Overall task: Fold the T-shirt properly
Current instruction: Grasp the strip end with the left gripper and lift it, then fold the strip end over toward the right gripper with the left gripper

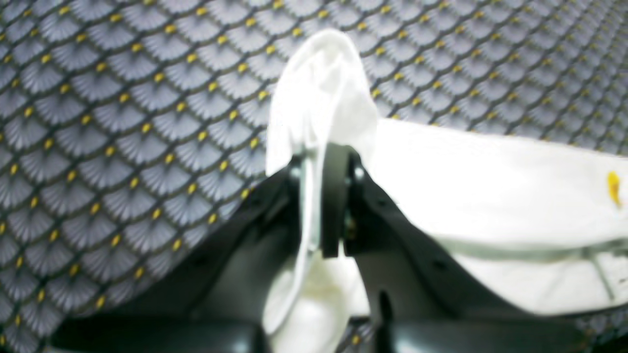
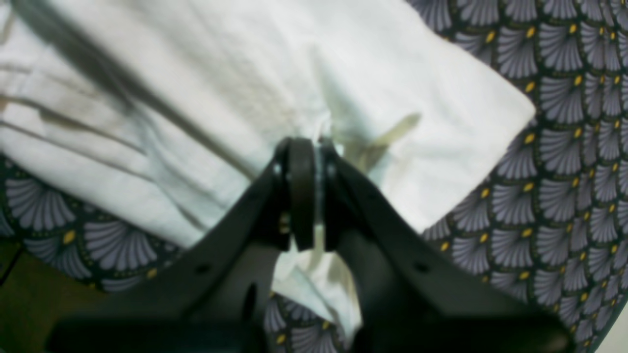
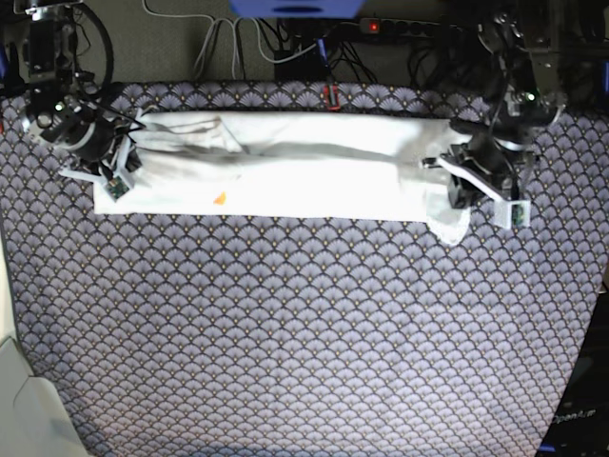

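Seen from above against the grey fan-patterned tablecloth [image 3: 304,324], both arms are dark, chunky assemblies of black housings with pale grey panels. The left gripper [image 3: 461,198], at the cloth's right edge, carries a white bracket with a small green board at its tip; the right gripper [image 3: 122,171], at the cloth's left edge, has the same white bracket and green board. Black cables loop along the right arm. Up close, each gripper is matte black plastic: two flaring curved fingers with small silver screws near the tips.
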{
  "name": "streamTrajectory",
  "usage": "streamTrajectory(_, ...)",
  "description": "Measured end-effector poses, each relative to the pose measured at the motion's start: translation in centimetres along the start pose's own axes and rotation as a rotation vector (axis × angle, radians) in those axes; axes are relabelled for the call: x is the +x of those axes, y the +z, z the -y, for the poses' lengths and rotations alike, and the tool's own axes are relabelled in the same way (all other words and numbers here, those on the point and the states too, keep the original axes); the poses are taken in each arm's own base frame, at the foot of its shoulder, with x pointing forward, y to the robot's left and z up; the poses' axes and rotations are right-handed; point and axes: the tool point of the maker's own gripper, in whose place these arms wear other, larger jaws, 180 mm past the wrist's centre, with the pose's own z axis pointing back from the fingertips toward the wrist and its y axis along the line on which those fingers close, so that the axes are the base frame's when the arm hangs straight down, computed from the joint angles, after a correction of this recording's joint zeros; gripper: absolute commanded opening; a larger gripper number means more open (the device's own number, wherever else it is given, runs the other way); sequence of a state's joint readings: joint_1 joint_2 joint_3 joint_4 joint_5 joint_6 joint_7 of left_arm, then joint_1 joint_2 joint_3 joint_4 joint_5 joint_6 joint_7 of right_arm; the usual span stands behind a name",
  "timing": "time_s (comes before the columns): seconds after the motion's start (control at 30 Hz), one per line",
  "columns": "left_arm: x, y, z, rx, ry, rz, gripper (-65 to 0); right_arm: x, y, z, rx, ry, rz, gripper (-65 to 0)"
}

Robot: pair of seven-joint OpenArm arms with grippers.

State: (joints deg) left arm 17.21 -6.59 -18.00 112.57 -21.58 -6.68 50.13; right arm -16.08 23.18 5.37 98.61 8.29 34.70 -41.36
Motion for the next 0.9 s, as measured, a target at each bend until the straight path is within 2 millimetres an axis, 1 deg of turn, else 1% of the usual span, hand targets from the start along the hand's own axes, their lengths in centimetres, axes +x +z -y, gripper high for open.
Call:
streamTrajectory(0.07,0.4,-0.2,0.3,-0.006,-0.001,-0.005,-64.5,0.0,0.0,0.0,0.000,0.000,0.000,-65.0)
streamTrajectory(0.13,0.3,-0.5,1.3,-0.024,-0.013,-0.005,-64.5,0.0,0.0,0.0,0.000,0.000,0.000,-65.0)
streamTrajectory(0.23,-0.6,-1.0,4.8,-0.117,-0.043,-0.031,-64.5,0.0,0.0,0.0,0.000,-0.001,0.001,-65.0)
streamTrajectory(0.33,-1.1,-1.3,8.1,-0.200,-0.080,-0.042,-64.5,0.0,0.0,0.0,0.000,0.000,0.001,-65.0)
streamTrajectory(0.4,-0.7,-1.4,10.2,-0.258,-0.104,-0.034,-64.5,0.0,0.0,0.0,0.000,-0.001,0.001,-65.0)
streamTrajectory(0.47,-0.5,-1.5,11.8,-0.297,-0.124,-0.030,-64.5,0.0,0.0,0.0,0.000,0.000,0.000,-65.0)
streamTrajectory(0.57,-1.2,-1.5,13.7,-0.342,-0.123,-0.044,-64.5,0.0,0.0,0.0,0.000,0.000,0.000,-65.0)
streamTrajectory(0.73,-2.0,-2.7,16.7,-0.410,-0.144,-0.076,-64.5,0.0,0.0,0.0,0.000,0.000,0.001,-65.0)
streamTrajectory(0.9,-4.6,-3.5,18.1,-0.446,-0.174,-0.160,-64.4,-0.1,0.0,-0.1,0.002,0.000,-0.002,-65.0)
